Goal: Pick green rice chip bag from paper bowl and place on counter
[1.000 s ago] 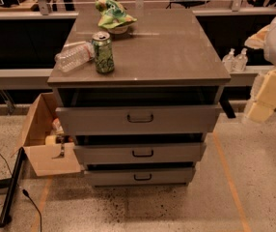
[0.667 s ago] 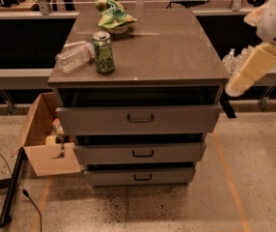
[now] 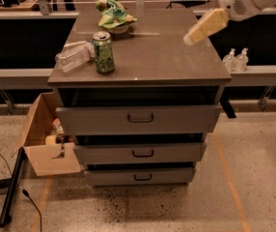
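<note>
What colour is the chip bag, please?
Chip bag: light green, camera view; gripper hovers above the counter.

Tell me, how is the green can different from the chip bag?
The can stands upright at the counter's front left; the chip bag lies crumpled at the back. The can sits on the counter itself; the bag rests in the bowl. The can is a smooth cylinder; the bag is wrinkled. Both are green. The gripper hovers above the counter's right side.

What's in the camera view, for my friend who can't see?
A green rice chip bag sits in a paper bowl at the back of a grey counter; the robot's gripper hangs over the counter's right side, apart from it. A green can and a plastic bottle sit front left.
</note>
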Tool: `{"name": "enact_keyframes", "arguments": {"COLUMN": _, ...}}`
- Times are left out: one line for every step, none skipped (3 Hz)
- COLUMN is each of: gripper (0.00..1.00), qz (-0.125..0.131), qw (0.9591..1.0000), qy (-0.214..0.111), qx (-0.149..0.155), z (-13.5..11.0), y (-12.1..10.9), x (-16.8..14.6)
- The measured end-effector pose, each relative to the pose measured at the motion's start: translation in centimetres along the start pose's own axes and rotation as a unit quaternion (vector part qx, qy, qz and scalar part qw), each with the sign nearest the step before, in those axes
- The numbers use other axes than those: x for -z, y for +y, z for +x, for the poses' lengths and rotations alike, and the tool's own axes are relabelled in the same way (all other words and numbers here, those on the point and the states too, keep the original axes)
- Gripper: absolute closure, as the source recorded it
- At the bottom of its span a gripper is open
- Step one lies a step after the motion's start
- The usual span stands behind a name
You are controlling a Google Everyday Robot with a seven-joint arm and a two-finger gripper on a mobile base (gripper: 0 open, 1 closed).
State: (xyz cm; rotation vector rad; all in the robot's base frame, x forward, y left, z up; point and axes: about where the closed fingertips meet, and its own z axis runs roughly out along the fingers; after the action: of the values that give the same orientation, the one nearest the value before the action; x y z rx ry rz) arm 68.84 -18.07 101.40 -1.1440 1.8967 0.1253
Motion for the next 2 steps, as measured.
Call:
{"name": "enact_keyframes", "arguments": {"gripper": 0.0, "qz": -0.035, "qw": 0.9955, "qy": -0.056, "qx": -0.068, "z": -1.9, "y": -2.2, "x": -8.2}}
{"name": "enact_keyframes", "arguments": {"gripper": 0.0, "qz": -0.039, "qw": 0.9939, "qy": -0.063, "qx": -0.082, "z": -0.6, "y": -3.4, "x": -10.8}}
